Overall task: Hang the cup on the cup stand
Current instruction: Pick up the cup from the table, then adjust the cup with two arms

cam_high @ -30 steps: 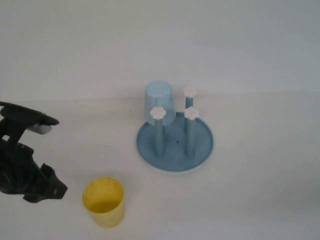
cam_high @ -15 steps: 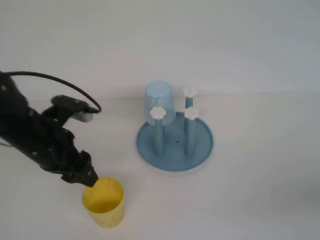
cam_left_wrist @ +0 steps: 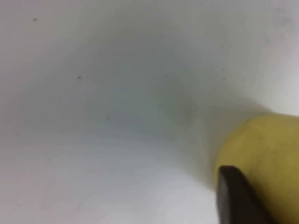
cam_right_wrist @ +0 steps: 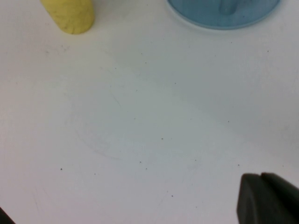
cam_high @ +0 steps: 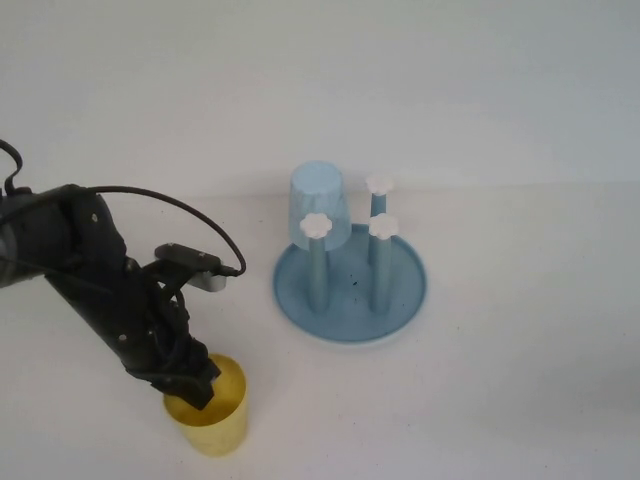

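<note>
The yellow cup [cam_high: 216, 420] stands upright, mouth up, near the table's front left; it also shows in the right wrist view [cam_right_wrist: 70, 14]. My left gripper [cam_high: 195, 385] reaches down onto the cup's left rim and is shut on its wall. In the left wrist view one dark finger [cam_left_wrist: 233, 196] lies flat against the cup's outer side [cam_left_wrist: 266, 149]; the other finger is hidden. The cup stand [cam_high: 400, 300], a round blue dish with white-capped pegs [cam_high: 382, 226], sits to the cup's right and further back. My right gripper [cam_right_wrist: 260, 179] is shut over bare table, out of the high view.
A light blue cup [cam_high: 318, 200] hangs upside down on the stand's back left peg. The left arm's cable [cam_high: 190, 205] loops above its wrist. The stand's rim [cam_right_wrist: 224, 11] lies at the far edge of the right wrist view.
My left arm swung in from the left edge and came down onto the yellow cup's rim; its fingers have closed on the cup's wall. The cup and stand have not moved.
</note>
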Action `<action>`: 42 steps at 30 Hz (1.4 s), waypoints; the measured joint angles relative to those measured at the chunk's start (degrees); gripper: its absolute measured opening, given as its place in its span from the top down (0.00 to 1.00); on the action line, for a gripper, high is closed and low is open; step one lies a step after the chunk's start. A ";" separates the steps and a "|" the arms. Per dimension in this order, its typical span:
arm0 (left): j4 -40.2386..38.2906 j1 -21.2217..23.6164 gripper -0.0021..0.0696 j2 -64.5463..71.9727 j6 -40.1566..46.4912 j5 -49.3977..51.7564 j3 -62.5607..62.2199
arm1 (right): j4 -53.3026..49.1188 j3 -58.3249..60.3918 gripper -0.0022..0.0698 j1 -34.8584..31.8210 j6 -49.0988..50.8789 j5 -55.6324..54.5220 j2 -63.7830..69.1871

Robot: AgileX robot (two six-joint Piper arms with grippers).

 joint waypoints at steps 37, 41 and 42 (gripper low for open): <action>-48.69 2.19 0.97 -14.64 21.26 16.05 20.12 | 4.84 -29.84 0.97 20.34 -17.18 12.36 30.85; -47.70 2.19 0.97 -14.64 18.11 16.05 20.12 | 4.95 -30.06 0.83 25.19 -15.93 6.04 31.87; -47.58 2.19 0.97 -14.64 17.59 16.05 20.12 | 4.95 -30.07 0.76 25.94 -15.79 5.59 32.35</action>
